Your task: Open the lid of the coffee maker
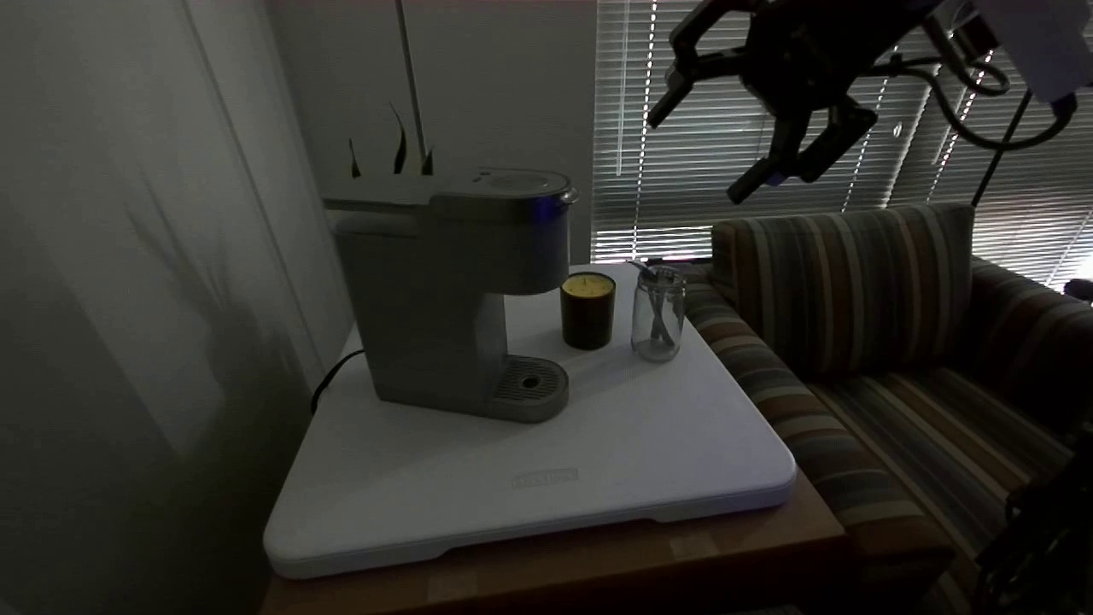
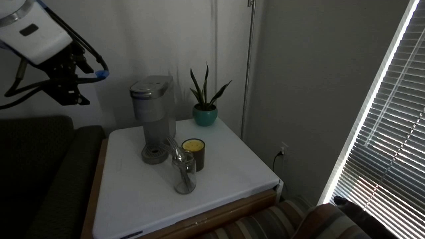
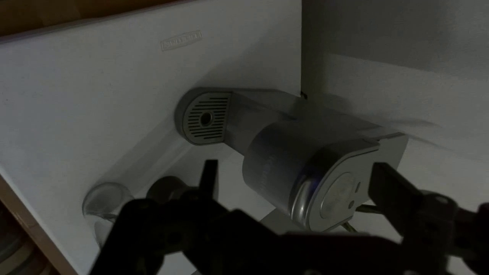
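The grey coffee maker (image 1: 435,316) stands upright on a white tabletop in both exterior views (image 2: 151,109) and lies below the gripper in the wrist view (image 3: 271,160). Its lid (image 1: 512,181) is down, flat on the head, with a shiny front edge. The lid also shows in an exterior view (image 2: 147,87) and in the wrist view (image 3: 336,196). My gripper (image 1: 696,158) is open and empty, in the air in front of and above the machine, apart from it. It shows in an exterior view (image 2: 87,87), and its two spread fingers frame the lid in the wrist view (image 3: 295,165).
A dark candle cup (image 1: 587,320) with yellow wax and a glass jar (image 1: 656,320) with utensils stand beside the machine. A potted plant (image 2: 205,116) stands behind it. The white tabletop (image 1: 529,512) meets a striped armchair (image 1: 845,290). A wall (image 1: 128,299) is close behind the machine.
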`<state>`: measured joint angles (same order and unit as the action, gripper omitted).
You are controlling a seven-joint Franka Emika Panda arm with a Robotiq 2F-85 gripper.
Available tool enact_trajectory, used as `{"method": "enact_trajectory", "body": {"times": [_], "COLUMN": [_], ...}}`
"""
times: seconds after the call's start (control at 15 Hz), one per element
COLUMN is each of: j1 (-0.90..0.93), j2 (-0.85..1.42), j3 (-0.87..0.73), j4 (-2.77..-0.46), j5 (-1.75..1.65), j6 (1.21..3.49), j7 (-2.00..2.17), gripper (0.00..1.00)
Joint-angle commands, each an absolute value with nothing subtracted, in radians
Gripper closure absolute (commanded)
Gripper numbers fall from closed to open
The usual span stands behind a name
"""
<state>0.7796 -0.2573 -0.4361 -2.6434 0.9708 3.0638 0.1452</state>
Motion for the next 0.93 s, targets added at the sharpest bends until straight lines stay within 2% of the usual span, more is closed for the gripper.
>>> {"method": "enact_trajectory", "body": {"times": [0.0, 0.13, 0.2, 0.27, 0.33, 0.87], "j1": [0.785, 0.777, 0.774, 0.772, 0.777, 0.831], "j2": [-0.224, -0.193, -0.178, -0.16, -0.15, -0.076], "j3": [-0.451, -0.482, -0.5, -0.515, -0.534, -0.589], "j4": [-2.641, -2.643, -2.639, -2.634, -2.624, -2.513], "j5": [0.99, 0.998, 1.0, 0.998, 1.002, 1.047], "j6": [3.1, 3.099, 3.093, 3.094, 3.088, 3.036], "j7": [0.133, 0.123, 0.122, 0.122, 0.118, 0.098], "gripper": [0.0, 0.0, 0.25, 0.27, 0.34, 0.92]}}
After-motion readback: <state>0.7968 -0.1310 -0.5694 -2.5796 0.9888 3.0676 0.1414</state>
